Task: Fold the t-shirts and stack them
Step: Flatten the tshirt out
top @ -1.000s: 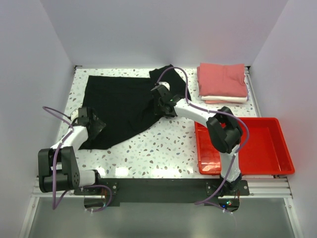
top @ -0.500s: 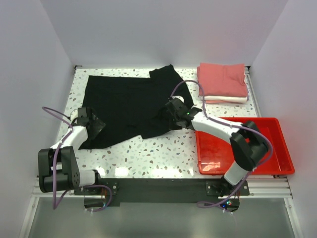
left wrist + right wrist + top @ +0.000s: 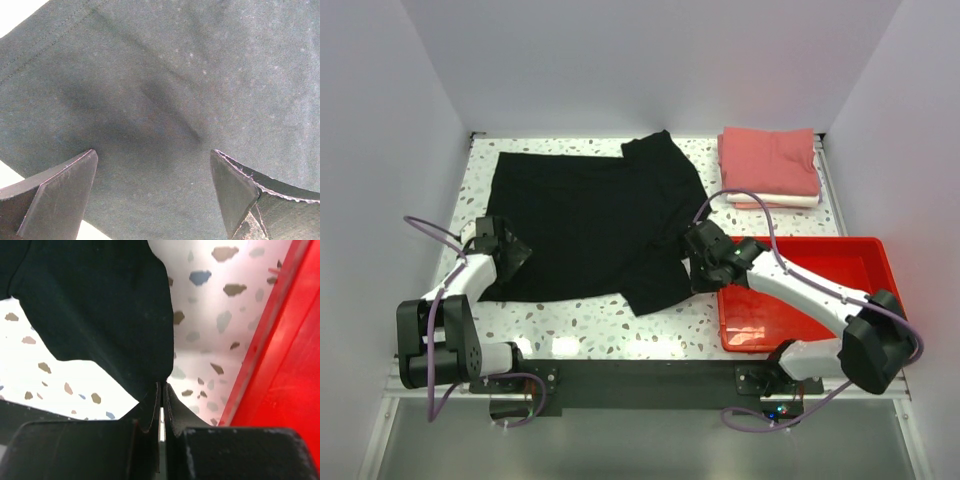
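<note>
Right pincer was pinched tight on an edge of the black t-shirt, just beside the red tray. Left pincer hung wide over its left corner. Pink t-shirt sat on the white t-shirt, 3 stacked at the back of the tabletop.

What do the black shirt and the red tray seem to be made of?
The black shirt looks like soft matte knit cloth, perhaps cotton: creases, stitched hem. The red tray looks like hard glossy plastic: rigid straight walls, slight sheen.
</note>
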Tool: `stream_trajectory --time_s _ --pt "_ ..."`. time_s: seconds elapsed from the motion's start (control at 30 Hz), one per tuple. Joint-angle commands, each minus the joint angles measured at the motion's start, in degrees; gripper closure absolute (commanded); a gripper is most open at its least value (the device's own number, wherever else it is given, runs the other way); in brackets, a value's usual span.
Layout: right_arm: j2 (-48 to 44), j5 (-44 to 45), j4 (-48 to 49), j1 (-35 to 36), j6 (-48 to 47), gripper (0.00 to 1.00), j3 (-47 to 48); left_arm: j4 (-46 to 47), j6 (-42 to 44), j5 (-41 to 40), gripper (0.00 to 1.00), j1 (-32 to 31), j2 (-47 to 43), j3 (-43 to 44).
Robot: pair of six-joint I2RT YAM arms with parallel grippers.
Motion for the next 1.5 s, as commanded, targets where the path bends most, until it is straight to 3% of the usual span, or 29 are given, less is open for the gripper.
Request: stream_trajectory --time_s 0.0,0.33,0.67,0.77,0.87,0.93,0.97,1.17,1.3,1.4,1.47 --pt "-3.7 -2.7 -6.1 0.3 2.0 1.00 -0.9 -0.9 0.5 -1.4 0.00 0.7 -0.4 0.2" --pt "-10.8 -7.8 -10.8 2.6 7.5 1.00 -5.8 -2.4 -0.6 -2.4 0.00 0.7 -1.1 0.0" --pt "-12.8 -7.4 -15.8 10.3 12.2 0.96 -6.4 -3.1 -1.1 -2.6 0.00 0.7 -1.4 0.1" --pt "-12.4 -8.0 -17.0 12.0 12.4 0.85 -6.0 -3.0 -1.3 -2.4 0.00 0.7 -1.9 -0.1" --pt "-12.1 -9.3 -17.4 12.9 11.0 0.66 -5.4 -3.3 -1.2 -2.5 0.00 0.7 -2.3 -0.1" --pt "-12.7 -9.1 -17.3 13.0 9.6 0.07 -3.2 -3.3 -1.3 -2.5 0.00 0.8 -2.7 -0.1" --pt "-13.1 -8.7 -16.5 13.0 8.2 0.01 -2.2 -3.2 -1.4 -2.3 0.00 0.7 -2.9 -0.1" --pt "-9.2 -7.9 -11.3 12.9 0.6 0.01 8.6 -4.0 -1.9 -1.1 0.00 0.7 -3.0 1.8" --pt "-2.4 0.2 -10.4 12.8 -3.5 0.01 18.0 -5.0 -2.5 -0.4 0.00 0.7 -3.4 5.0" --pt "3.0 6.0 -7.1 10.0 -5.8 0.01 23.4 -5.1 -2.6 0.1 0.00 0.7 -3.4 7.8" --pt "7.3 1.3 -3.7 4.0 -7.2 0.01 26.0 -4.7 -1.9 0.7 0.00 0.7 -2.4 10.2"
